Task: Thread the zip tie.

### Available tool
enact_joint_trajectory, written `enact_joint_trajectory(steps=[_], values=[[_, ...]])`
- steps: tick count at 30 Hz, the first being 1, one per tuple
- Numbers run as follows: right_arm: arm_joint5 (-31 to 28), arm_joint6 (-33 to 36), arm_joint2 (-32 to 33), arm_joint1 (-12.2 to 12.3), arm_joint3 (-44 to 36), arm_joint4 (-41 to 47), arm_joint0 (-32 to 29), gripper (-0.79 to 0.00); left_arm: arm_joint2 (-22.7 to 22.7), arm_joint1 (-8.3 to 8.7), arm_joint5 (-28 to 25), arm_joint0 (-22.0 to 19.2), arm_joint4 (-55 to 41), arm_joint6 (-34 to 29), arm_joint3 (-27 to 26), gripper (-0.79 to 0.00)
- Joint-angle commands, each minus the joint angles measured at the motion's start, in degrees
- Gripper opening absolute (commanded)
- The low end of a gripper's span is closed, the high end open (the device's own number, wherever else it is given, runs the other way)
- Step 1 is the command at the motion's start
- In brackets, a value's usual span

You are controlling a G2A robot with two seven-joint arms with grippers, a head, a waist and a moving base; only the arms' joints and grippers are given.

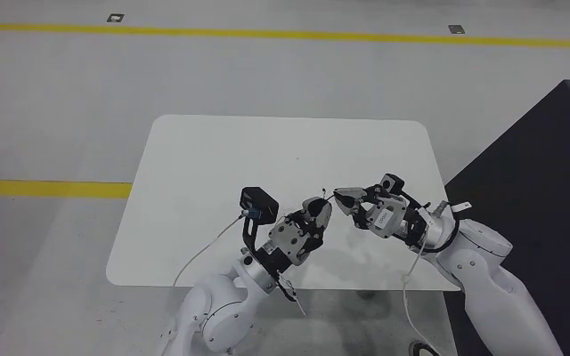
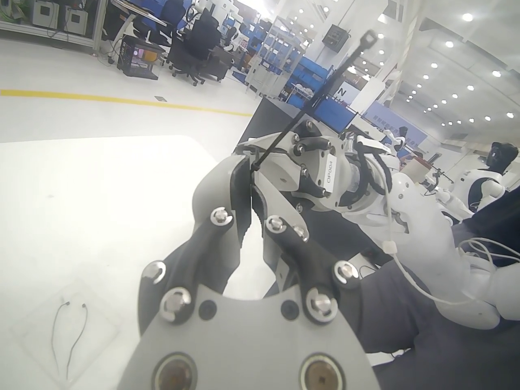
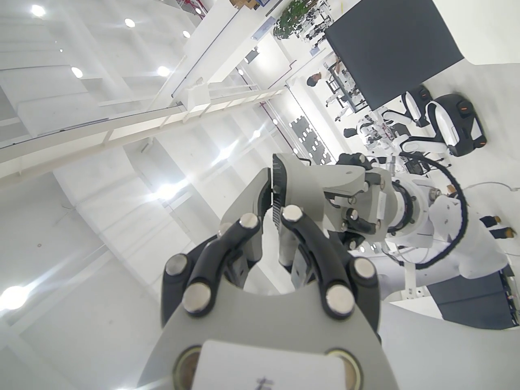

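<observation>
Pinching zip tie (image 2: 321, 91) tail: left gripper (image 2: 251, 172).

left pincer (image 1: 321, 207) left of right pincer (image 1: 339, 193), tips close | both above tabletop (image 1: 267, 151), near half | zip tie (image 2: 325, 87) in left pincer

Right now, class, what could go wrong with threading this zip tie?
The left gripper pinches the zip tie only at one end, so it may slip or swivel. Its head stands free, far from the grip, so it could sway and make aiming hard.
</observation>
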Motion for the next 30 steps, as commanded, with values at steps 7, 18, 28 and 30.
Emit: enact_joint_trajectory(steps=[7, 18, 28, 30], values=[[0.1, 0.1, 0.5, -0.1, -0.4, -0.4, -0.5, -0.785, 0.9, 0.23, 0.3, -0.4, 2.3, -1.7, 0.3, -0.785], [-0.3, 0.5, 1.5, -0.3, -1.0, -0.1, -0.7, -0.785, 1.9, 0.44, 1.3, -0.9, 5.7, -2.7, 0.9, -0.785], [-0.6, 1.2, 2.7, -0.5, -2.0, 0.3, -1.3, -0.785, 3.1, 0.50, 2.0, -2.1, 7.7, -4.1, 1.9, -0.785], [-0.5, 1.3, 2.9, -0.5, -2.1, 0.4, -1.3, -0.785, 3.2, 0.51, 2.2, -2.2, 7.9, -4.3, 2.1, -0.785]])
